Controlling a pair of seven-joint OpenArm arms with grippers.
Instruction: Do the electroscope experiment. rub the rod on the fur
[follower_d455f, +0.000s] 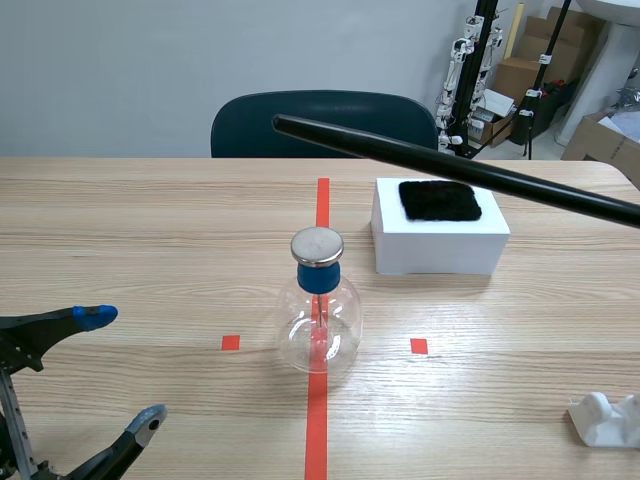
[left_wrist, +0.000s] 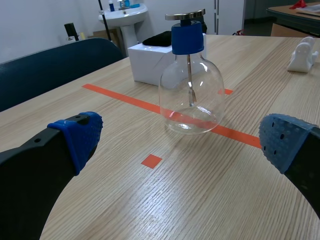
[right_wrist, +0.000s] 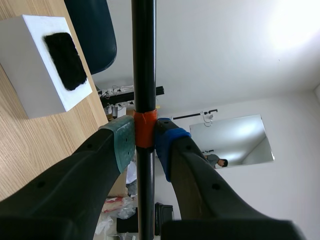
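Seeing one rod, one fur, one electroscope, perhaps one figurine

Left fingers spread wide, low; right fingers clamped, pointing sideways.

- Your rod is held off the table, slanting in from the right.
- Fur lies atop the white block.
- Electroscope stands on the tape line.

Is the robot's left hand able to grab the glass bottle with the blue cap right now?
Probably yes. The left gripper is open, and the glass bottle stands upright right ahead of it, with only table between them. The right gripper holds the rod up above, out of the way.
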